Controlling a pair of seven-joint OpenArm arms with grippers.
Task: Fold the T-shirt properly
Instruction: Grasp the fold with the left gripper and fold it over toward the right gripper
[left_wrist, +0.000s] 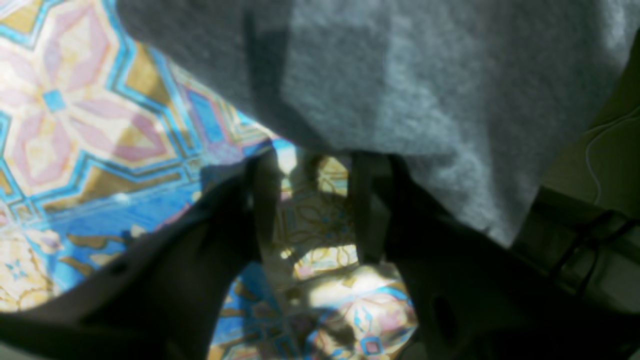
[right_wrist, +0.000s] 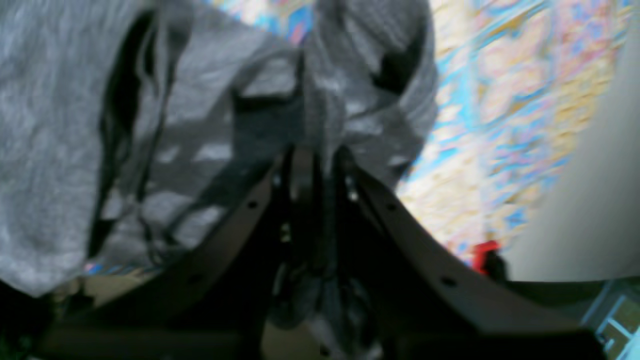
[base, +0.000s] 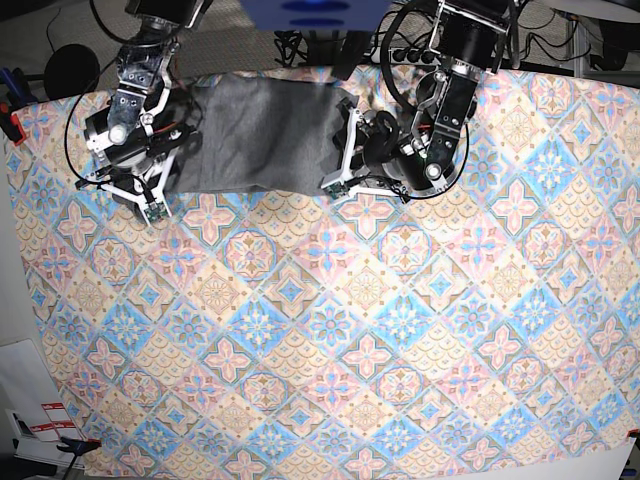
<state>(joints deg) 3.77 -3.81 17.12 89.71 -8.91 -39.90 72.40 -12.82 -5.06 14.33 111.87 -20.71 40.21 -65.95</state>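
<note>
Along the far edge of the bench (base: 560, 330), which is covered by a tile-patterned tablecloth (base: 330, 330), the T-shirt (base: 262, 135) is seen stretched as a grey band between the two arms, nearer the far left corner than the right. At the left end of the band, the right gripper (base: 158, 190) is found; in the right wrist view its jaws are nearly closed, and a bunched fold of the grey fabric is pinched between them, with more cloth hanging in creases to one side. At the right end of the band, the left gripper (base: 338, 172) is set against the shirt's edge. In the left wrist view its jaws stand partly apart with the tablecloth showing through the gap; the grey hem lies at their tips, but whether cloth is actually held cannot be told.
</note>
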